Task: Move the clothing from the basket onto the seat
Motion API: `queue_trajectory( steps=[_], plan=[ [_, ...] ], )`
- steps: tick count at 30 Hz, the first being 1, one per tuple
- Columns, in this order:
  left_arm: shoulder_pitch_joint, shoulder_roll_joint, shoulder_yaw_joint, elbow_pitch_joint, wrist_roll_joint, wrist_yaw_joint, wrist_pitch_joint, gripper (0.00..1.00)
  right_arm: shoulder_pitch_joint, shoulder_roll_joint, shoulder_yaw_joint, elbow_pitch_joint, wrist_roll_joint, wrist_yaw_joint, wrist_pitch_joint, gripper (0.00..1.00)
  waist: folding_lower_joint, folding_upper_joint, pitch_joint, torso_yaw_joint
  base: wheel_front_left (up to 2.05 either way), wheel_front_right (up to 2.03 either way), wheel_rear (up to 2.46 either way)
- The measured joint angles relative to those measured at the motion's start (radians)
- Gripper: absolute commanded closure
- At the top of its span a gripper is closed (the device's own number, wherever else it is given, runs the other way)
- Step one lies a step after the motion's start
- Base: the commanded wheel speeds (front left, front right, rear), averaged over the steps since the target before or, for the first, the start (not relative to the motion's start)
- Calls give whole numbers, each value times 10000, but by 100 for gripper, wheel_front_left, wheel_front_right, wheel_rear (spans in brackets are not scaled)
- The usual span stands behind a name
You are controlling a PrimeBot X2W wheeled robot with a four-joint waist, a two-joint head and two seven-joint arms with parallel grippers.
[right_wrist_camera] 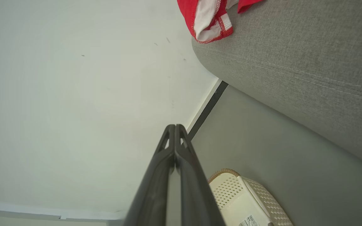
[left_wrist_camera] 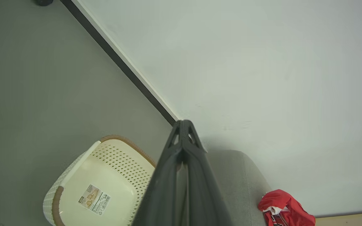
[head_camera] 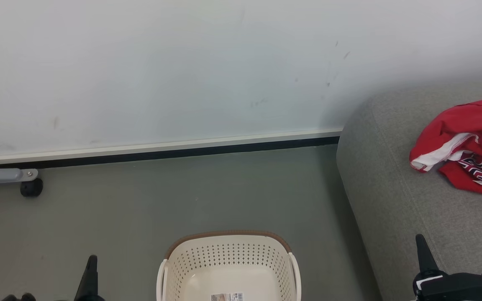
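Clothing [head_camera: 465, 142] seen crumpled on seat [head_camera: 391, 200], near rounded corner. Basket [head_camera: 228, 253] stood on floor [head_camera: 140, 209] beside seat, label [head_camera: 227, 297] seen on bare bottom. Left gripper [left_wrist_camera: 184, 125] clenched, nothing held. Right gripper [right_wrist_camera: 175, 128] clenched, nothing held.

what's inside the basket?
Just a label on the bare bottom of the basket; nothing else in what shows. In the left wrist view the left pincer covers one inner corner, so that bit can't be checked.

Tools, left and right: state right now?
Left tool: closed, holding nothing.
Right tool: closed, holding nothing.
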Motion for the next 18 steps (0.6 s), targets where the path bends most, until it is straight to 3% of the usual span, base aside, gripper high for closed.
queue_trajectory(
  steps=[18],
  plan=[
    [-592,-263,357,364,-1994,-424,591,100,-198,167,-750,155,2165,410,577,100,0,0,6,110,0,0,0]
  ],
)
